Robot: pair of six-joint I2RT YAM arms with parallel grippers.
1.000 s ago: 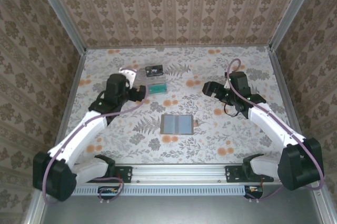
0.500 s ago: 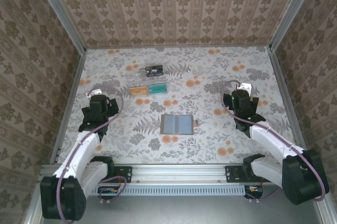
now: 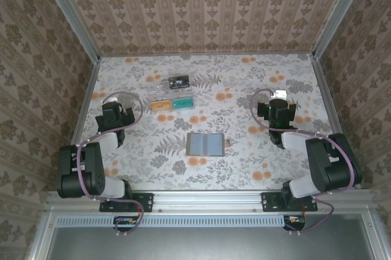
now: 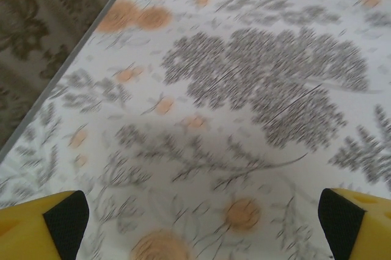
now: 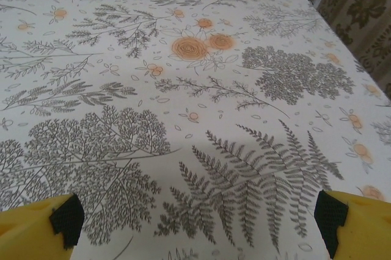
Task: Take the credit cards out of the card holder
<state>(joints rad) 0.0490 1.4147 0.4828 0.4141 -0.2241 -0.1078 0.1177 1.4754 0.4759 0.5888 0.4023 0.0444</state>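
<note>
Damask-patterned walls (image 3: 208, 10); floral tabletop (image 3: 153, 162); corner posts (image 3: 68, 13), seemingly aluminium.

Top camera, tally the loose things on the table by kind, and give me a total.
Card holder: 1, lying open
Clear tray: 1
Cards in the tray: 3 (orange card, teal card, black card)
Total: 5

Card holder (image 3: 206, 144) open flat on table (image 3: 256, 165), clear tray (image 3: 171, 96) beyond, left arm (image 3: 91, 157) and right arm (image 3: 313, 153) folded alongside.
</note>
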